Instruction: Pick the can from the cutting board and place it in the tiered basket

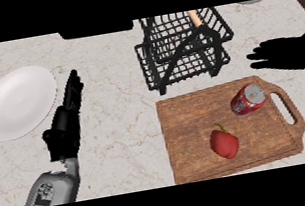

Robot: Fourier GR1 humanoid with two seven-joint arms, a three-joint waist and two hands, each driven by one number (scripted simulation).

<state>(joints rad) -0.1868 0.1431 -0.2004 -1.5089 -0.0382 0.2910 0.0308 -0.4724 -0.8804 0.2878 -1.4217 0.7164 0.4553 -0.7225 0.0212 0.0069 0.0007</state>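
Note:
A red can (pixel 248 99) lies on its side near the upper right of the wooden cutting board (pixel 190 134), its silver top facing up. Behind the board stands the black wire tiered basket (pixel 183 44). My right hand (pixel 301 55) hovers open at the right edge, fingers spread and pointing left, above and to the right of the can and apart from it. My left hand (pixel 66 124) rests open on the counter at the left, fingers pointing away, holding nothing.
A red bell pepper (pixel 224 142) lies on the board's lower middle. A white plate (pixel 17 102) sits at the far left. A dark object (pixel 96 30) stands at the counter's back edge. A wooden carrying handle shows at the top of the basket.

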